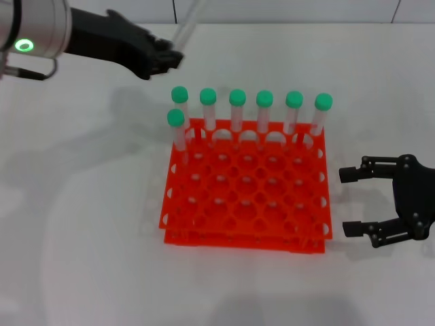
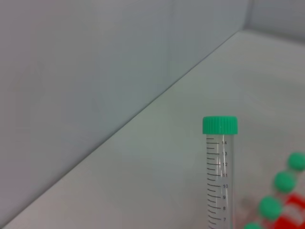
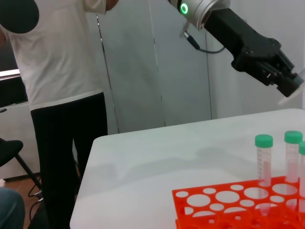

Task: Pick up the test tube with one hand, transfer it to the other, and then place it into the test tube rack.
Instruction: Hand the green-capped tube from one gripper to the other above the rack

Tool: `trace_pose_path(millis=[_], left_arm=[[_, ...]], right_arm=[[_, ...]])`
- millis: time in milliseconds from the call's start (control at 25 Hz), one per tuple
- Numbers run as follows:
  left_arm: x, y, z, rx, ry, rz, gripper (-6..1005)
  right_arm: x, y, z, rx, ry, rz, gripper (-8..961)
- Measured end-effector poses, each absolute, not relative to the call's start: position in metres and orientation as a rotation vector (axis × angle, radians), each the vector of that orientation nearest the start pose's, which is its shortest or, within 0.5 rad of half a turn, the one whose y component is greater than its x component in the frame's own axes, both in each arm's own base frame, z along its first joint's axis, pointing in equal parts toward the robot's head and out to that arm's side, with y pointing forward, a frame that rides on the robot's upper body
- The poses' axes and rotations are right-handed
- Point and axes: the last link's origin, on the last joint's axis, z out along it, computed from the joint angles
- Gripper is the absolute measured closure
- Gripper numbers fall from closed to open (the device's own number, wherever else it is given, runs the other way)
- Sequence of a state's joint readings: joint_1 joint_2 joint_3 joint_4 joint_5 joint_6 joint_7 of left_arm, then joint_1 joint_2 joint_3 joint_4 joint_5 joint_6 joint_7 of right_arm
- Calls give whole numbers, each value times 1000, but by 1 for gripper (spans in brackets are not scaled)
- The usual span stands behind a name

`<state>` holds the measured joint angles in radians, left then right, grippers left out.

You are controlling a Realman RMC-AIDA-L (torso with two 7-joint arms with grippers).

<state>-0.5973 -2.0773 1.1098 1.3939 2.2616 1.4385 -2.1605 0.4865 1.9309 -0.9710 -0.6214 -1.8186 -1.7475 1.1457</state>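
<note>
My left gripper (image 1: 170,60), unlabelled black on the white-and-silver arm with a green-lit ring, is raised behind the rack's back left corner. It is shut on the test tube (image 1: 187,26), which slants up out of the head view. The left wrist view shows the tube's green cap (image 2: 219,125) and graduated body. The left gripper also shows in the right wrist view (image 3: 285,81). The orange-red test tube rack (image 1: 238,234) stands mid-table with several green-capped tubes (image 1: 236,109) along its back row and one at the left of the second row. My right gripper (image 1: 348,202) is open and empty, right of the rack.
Most rack holes (image 3: 224,196) are empty. A person in a white shirt and black trousers (image 3: 62,71) stands beyond the table's end in the right wrist view. A wall runs along the table's far edge (image 2: 157,95).
</note>
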Motion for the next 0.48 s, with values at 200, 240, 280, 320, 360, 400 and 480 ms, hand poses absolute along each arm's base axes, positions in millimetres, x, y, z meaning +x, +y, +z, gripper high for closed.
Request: trace_pose_path(millis=[200,240,280,320,360,400,480], left_arm=[[-147,378,42,-2735,-409,-329,810],[-149,376,40,-2751,-383,-369,810],[-153,376,37,-2769,-372,-402,810],[-158,375,34,-2793,-363,-434,810],[-163,375,31,-2812,-358,-450,810],[-168,374,28,-2836,-352,-464,810],[-180,370,21,-2888,-318,-490,810]], right_arm=[[264,302,26,-2976,161,701,96],[264,302,26,-2973,160,704,96],[263,302,26,-2969,158,708,96],[263,303,27,-2962,158,713,97],[263,303,27,-2959,158,715,97],[263,304,27,-2953,158,720,97],[262,305,29,-2943,158,727,97]])
